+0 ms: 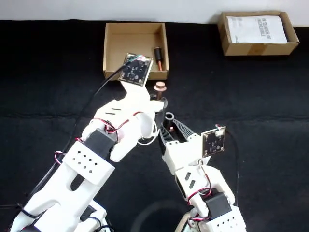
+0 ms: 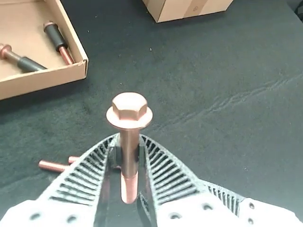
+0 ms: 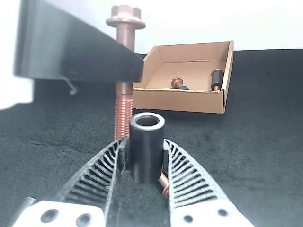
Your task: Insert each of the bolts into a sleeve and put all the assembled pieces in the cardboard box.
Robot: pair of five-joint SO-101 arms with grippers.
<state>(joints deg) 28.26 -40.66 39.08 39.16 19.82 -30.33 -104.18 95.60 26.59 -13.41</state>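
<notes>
Closest in, my left pincer [image 2: 129, 142] is clamped on the shank of a copper bolt [image 2: 129, 113], head up, over the middle of the black table [image 1: 270, 96]. Just beside it, my right pincer [image 3: 147, 149] grips a black sleeve [image 3: 147, 137] upright with its bore facing up. The bolt's threaded end hangs beside the sleeve, not inside it. At the table's far edge sits the cardboard box [image 1: 112, 48], holding two assembled pieces [image 2: 57, 41]. Loose bolts [image 2: 52, 165] lie on the table near my pincers.
</notes>
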